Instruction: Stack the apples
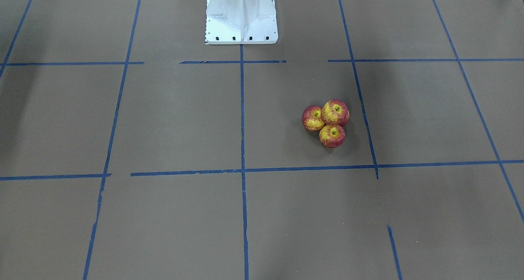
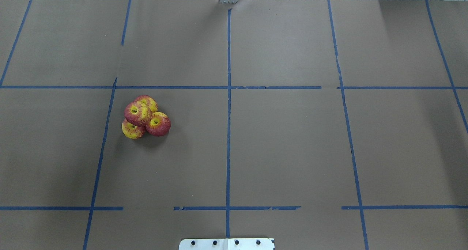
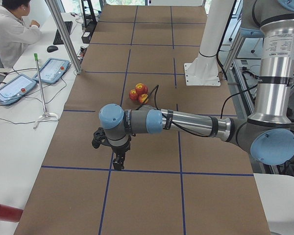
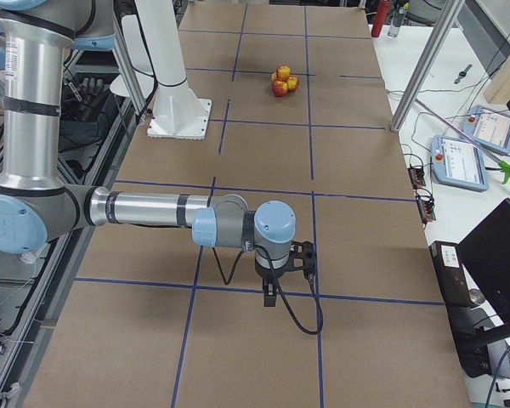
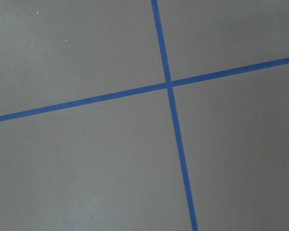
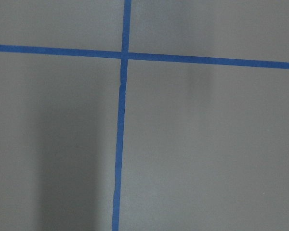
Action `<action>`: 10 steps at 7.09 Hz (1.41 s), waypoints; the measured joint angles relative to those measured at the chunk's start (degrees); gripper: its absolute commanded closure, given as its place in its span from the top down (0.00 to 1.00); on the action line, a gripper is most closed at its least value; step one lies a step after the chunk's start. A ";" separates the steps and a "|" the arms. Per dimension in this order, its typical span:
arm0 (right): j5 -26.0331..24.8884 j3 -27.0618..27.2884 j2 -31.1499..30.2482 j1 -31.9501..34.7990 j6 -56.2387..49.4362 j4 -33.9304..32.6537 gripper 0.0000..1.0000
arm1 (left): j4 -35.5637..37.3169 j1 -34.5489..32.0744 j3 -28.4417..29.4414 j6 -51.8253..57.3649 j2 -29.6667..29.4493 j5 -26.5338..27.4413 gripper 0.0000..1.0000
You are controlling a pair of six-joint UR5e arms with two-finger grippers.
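Several red-and-yellow apples sit in one tight cluster on the brown table, left of centre in the overhead view. One apple rests on top of three others. The cluster also shows in the front-facing view, the left view and the right view. My left gripper hangs over the table's left end, far from the apples. My right gripper hangs over the right end. Both show only in side views, so I cannot tell whether they are open or shut. The wrist views show only table and tape.
Blue tape lines grid the brown table. The white robot base stands at the robot's edge. An operator sits beside teach pendants on a side bench. A metal post stands near the table's far edge.
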 measured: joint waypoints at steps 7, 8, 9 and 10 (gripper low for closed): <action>0.00 0.00 0.00 0.00 0.00 0.00 1.00 | -1.83 0.02 2.71 0.08 -0.24 0.19 1.00; 0.00 0.00 0.00 0.00 0.00 0.00 1.00 | -1.79 -0.02 2.44 0.06 -0.03 0.23 1.00; 0.00 0.00 0.00 0.00 0.00 0.00 1.00 | -1.79 -0.05 2.24 0.00 0.05 0.25 1.00; 0.00 0.00 0.00 0.00 0.00 0.00 1.00 | -1.82 -0.05 2.32 -0.06 0.13 0.27 1.00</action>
